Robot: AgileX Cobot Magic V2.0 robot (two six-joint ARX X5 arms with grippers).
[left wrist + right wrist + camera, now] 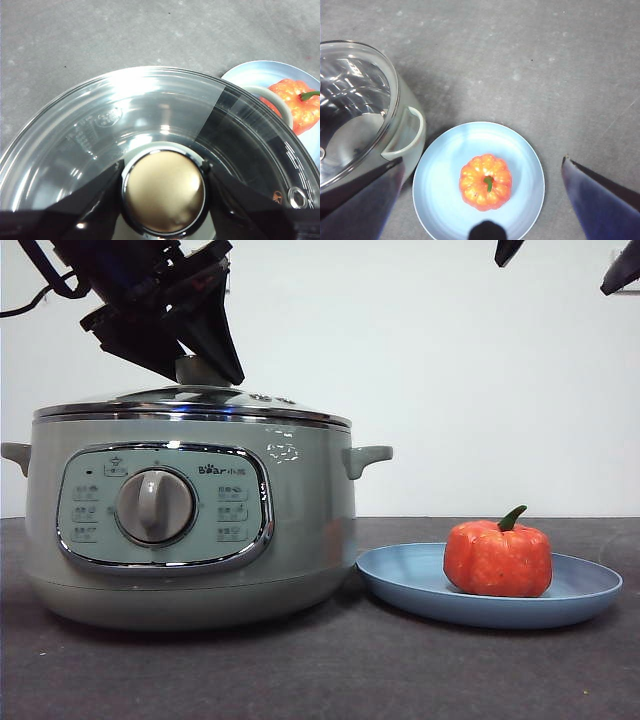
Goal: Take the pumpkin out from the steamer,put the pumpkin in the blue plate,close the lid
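The steamer point(300, 530) stands at the left with the glass lid point(200, 400) resting flat on its chrome rim. My left gripper point(205, 365) comes down from the upper left, and its jaws press both sides of the lid's round knob point(165, 192). To the right of the pot, the orange pumpkin point(497, 558) with its green stem sits upright in the middle of the blue plate point(420, 585). High above that plate my right gripper point(480, 162) hangs open and holds nothing. In the front view it shows only as black tips at the top right corner.
The plate lies close to the steamer's right handle point(407, 135), almost touching the pot's base. Dark grey tabletop point(320, 670) runs in front of both, with a white wall behind.
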